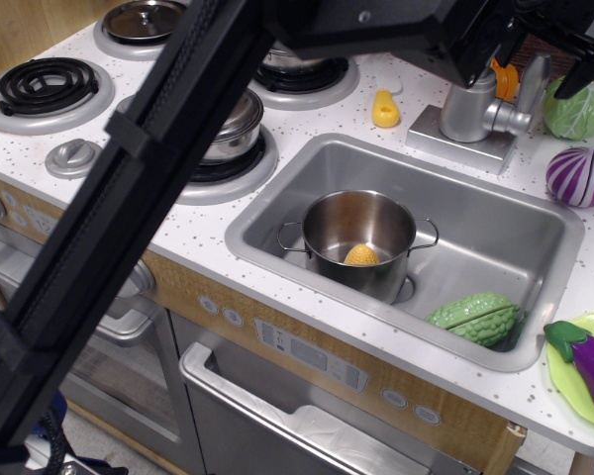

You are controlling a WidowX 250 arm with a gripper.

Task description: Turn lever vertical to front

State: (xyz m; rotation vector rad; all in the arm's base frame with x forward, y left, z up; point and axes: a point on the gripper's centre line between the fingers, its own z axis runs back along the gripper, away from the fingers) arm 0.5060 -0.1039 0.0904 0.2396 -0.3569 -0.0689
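Note:
The lever [533,85] is a slim silver bar jointed to the right side of the stubby grey tap [467,109] on its square plate [459,142], behind the sink. The lever stands about upright, leaning slightly right. My gripper [535,42] hangs just above the lever at the frame's top edge, partly cut off. Its black fingers [581,71] stand wide apart, one on each side of the lever's top, and hold nothing. My dark arm runs diagonally across the left of the view.
The sink [535,213] holds a steel pot [361,236] with a yellow piece inside and a green gourd [475,317]. A yellow plastic piece [384,109], green cabbage [574,111], purple cabbage [579,176], eggplant [592,364] and lidded pot [233,124] stand around.

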